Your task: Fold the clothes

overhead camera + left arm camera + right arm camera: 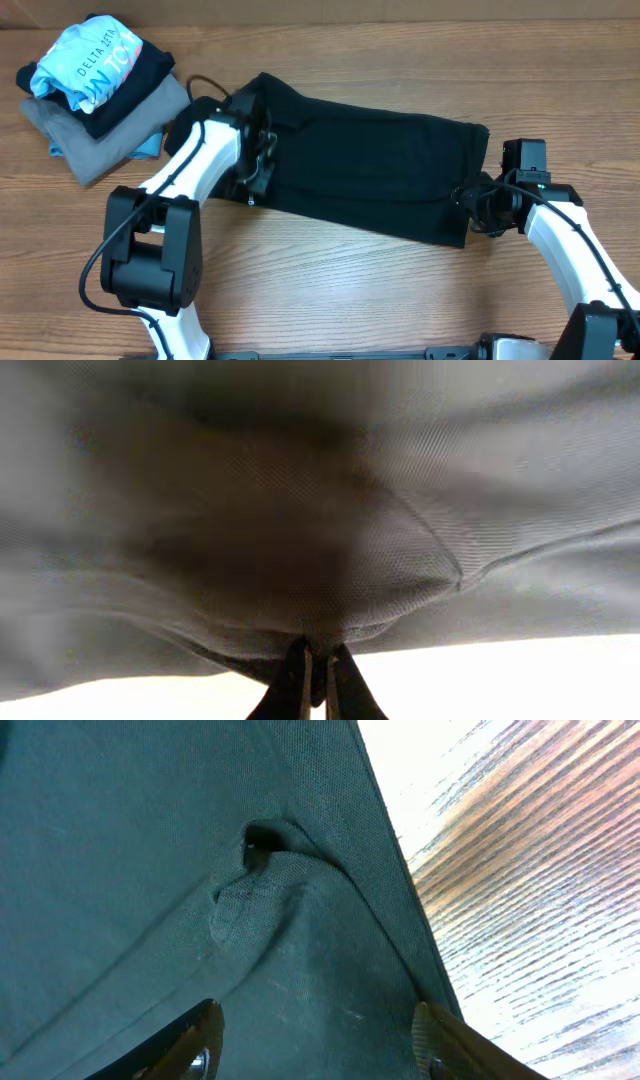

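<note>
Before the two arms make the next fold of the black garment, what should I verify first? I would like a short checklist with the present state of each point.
1. Left hand grips the black garment: ok, fingers shut on a pinch of cloth.
2. Right hand grips it: not ok, fingers open over the cloth.
3. Cloth smooth near the right edge: not ok, a pucker shows.
4. Stack of other clothes apart from the garment: ok.
5. Garment fully on the table: ok.

Matt knit garment (370, 165), grained wood table (330, 290)
</note>
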